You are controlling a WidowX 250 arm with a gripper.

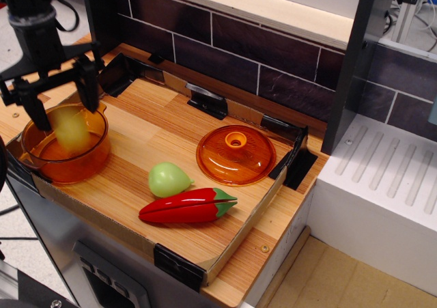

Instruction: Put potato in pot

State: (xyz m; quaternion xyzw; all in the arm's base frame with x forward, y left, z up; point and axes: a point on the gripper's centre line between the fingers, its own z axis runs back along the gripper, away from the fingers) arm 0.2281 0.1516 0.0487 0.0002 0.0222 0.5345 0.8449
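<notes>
- red chili pepper (188, 207) and green pear (168, 179) nearest, on wooden counter (143, 134)
- orange lid (235, 155) behind them
- potato (70, 130) blurred, inside orange pot (65, 143)
- end effector (60, 94) above pot, fingers spread, empty
- no readable text

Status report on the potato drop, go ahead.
Gripper above the pot, jaws open, holding nothing. Potato blurred, inside the pot's rim, apparently falling. Lid, green fruit and red pepper lie well clear.
</notes>
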